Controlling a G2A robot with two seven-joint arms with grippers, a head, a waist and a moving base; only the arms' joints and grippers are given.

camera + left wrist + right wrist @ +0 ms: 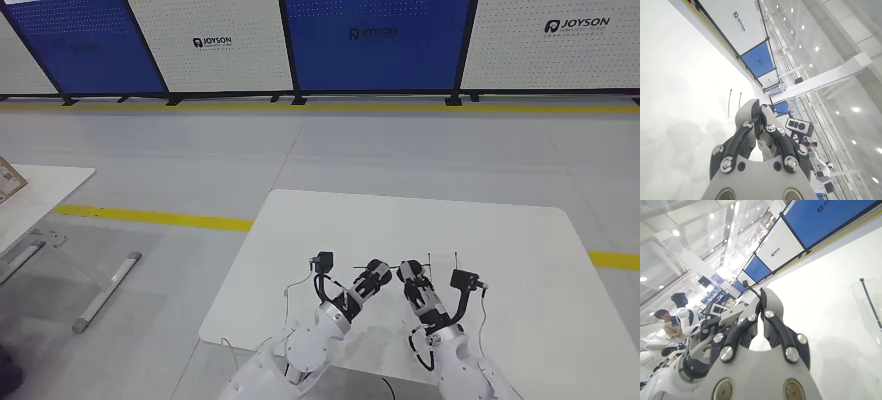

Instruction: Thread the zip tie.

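My two grippers meet tip to tip above the near middle of the white table (420, 215). The right gripper (762, 292) is shut on a black zip tie (751, 289), whose head sticks out past the fingertips toward the left gripper (732, 310). My left gripper (758, 106) is shut too, and a thin black strand (753, 120) runs out from between its fingers. In the top view the left gripper (378, 270) and right gripper (408, 270) almost touch.
Two spare black zip ties (729, 103) (739, 100) lie side by side on the table just beyond the grippers, seen also in the top view (430, 262) (456, 262). The table's near edge (225, 335) is close to the arms. Another white table (35, 195) stands far left.
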